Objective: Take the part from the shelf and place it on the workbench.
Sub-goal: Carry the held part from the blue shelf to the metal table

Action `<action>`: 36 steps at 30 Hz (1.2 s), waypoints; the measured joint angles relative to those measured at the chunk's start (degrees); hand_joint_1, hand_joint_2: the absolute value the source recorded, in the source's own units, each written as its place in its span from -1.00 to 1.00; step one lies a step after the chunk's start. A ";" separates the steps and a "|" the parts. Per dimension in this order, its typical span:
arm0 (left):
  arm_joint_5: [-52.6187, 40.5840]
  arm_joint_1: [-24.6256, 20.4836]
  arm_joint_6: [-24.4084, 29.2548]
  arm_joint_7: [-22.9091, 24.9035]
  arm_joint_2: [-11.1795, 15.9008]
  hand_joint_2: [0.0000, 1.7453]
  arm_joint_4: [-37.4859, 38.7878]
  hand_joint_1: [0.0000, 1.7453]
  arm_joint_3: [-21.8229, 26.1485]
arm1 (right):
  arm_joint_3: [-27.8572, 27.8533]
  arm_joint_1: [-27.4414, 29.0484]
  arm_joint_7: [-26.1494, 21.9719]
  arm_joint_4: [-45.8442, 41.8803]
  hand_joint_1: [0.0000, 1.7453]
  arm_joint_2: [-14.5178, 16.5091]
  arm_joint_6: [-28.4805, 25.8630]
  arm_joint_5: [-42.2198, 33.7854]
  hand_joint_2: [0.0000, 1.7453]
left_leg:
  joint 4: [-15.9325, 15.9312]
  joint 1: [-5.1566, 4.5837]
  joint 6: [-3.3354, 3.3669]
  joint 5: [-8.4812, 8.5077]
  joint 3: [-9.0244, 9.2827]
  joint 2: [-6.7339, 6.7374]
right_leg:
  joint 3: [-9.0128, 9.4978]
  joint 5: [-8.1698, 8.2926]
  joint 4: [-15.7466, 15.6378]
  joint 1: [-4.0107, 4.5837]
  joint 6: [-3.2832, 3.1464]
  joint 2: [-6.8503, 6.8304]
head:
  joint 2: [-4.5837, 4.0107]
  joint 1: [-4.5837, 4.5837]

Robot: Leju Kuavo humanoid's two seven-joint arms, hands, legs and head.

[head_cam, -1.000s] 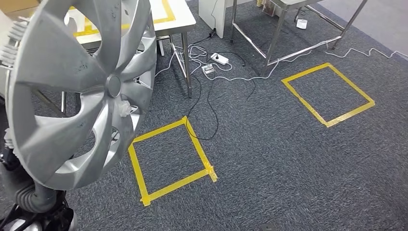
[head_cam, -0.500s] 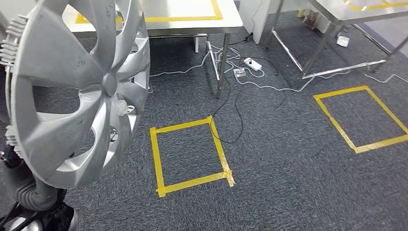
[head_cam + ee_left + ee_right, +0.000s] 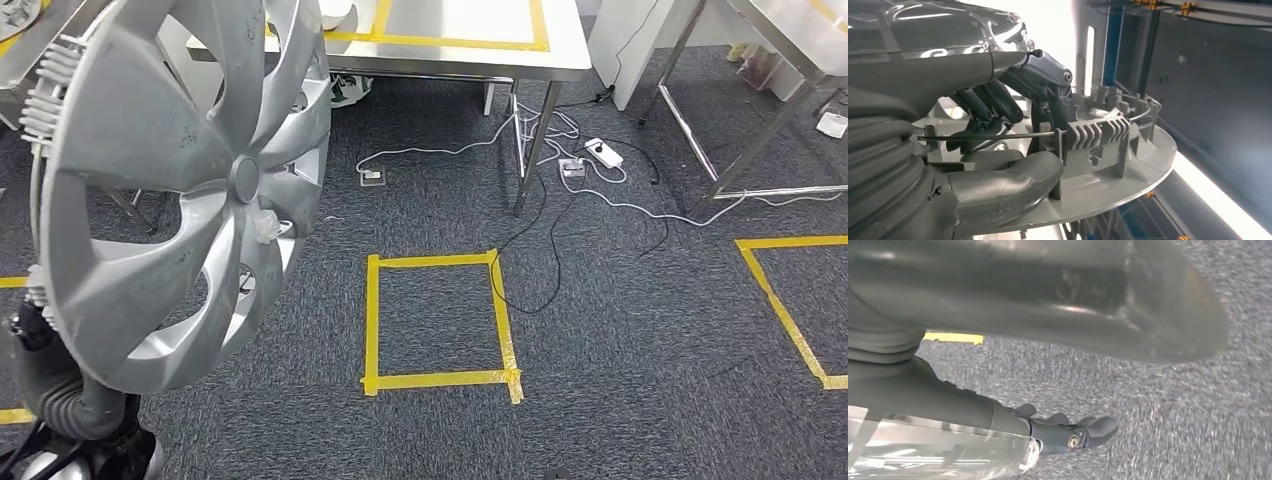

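one left hand [image 3: 1013, 135] grips the hubcap [image 3: 170, 190] rim, seemingly firmly.

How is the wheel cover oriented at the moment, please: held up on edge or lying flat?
On edge. The wheel cover stands roughly vertical above the carpet, with the left hand gripping its rim from behind.

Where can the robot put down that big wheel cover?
The workbench top is bare in the right part of its yellow tape frame, so that looks like the best spot. The carpet inside the taped square is bare too. By the bench leg it is crowded with cables and a power strip. The left hand holds the wheel cover.
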 joint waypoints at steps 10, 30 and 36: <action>-0.43 0.01 1.97 1.46 0.15 1.00 -0.01 1.00 -0.26 | -0.06 -0.02 -1.34 0.01 -1.00 0.12 0.27 -0.62 -1.00 | -13.33 0.22 1.84 5.36 8.46 0.68 | -0.88 -1.74 2.80 -0.65 3.15 -0.75 | 0.00 -0.96; -2.92 -0.76 7.16 6.26 0.62 1.00 0.20 1.00 -0.35 | -0.08 0.83 -1.55 0.05 -1.00 -0.57 1.17 -0.82 -1.00 | 0.24 -0.22 0.35 1.35 -0.67 -0.37 | 3.02 -2.93 -0.24 0.01 0.26 1.25 | 0.00 0.02; -3.02 -0.76 7.64 6.39 0.74 1.00 0.37 1.00 -0.62 | -0.09 1.12 -1.79 0.07 -1.00 -0.50 1.26 -0.90 -1.00 | -11.29 -0.55 0.72 10.61 2.62 0.59 | 7.47 -6.80 -0.77 -0.37 1.65 1.71 | 0.00 -1.79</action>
